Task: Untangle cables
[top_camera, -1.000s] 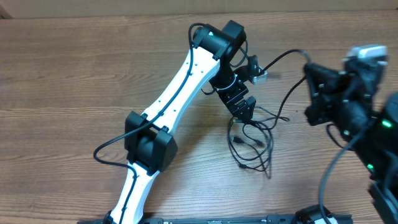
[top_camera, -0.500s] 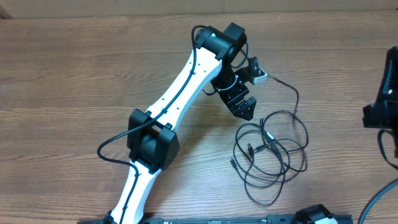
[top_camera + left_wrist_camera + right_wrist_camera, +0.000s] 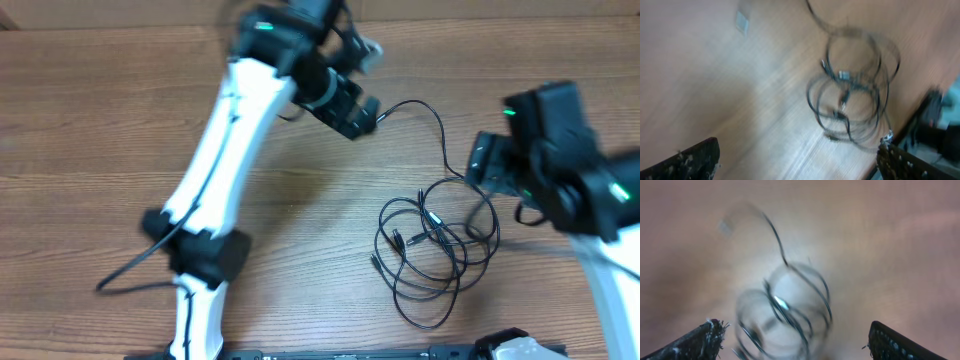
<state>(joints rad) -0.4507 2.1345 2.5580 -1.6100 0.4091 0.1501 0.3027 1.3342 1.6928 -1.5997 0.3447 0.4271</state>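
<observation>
The wooden table [image 3: 90, 130] filled the overhead view, its grain running side to side. The left arm [image 3: 225, 150], white with black joints, reached from the near edge up to the far side of the table and bent back toward the middle. The right arm [image 3: 565, 170], mostly black and blurred, came in from the right edge at about mid-table. The left gripper [image 3: 358, 112] hung over the far middle of the table; in its wrist view its fingers [image 3: 695, 160] stood wide apart at the two lower corners, with bare wood and the blurred cable loops showing between them. The right gripper [image 3: 794, 327] was spread as well, its fingers [image 3: 897, 342] far apart at the bottom corners of its own view, and nothing was pinched between them. The cables [image 3: 435, 250] lay on the table as one loose bundle of overlapping thin black loops, near the front edge, right of centre, just beside and below the right arm's black head. In the right wrist view the blurred loops sat under the gap between the fingers; whether the fingers touched them I could not tell. One strand [image 3: 440, 135] left the bundle, ran toward the far side, and curved left until its end lay just beside the left gripper. Small plug connectors [image 3: 400, 240] showed inside the loops.
</observation>
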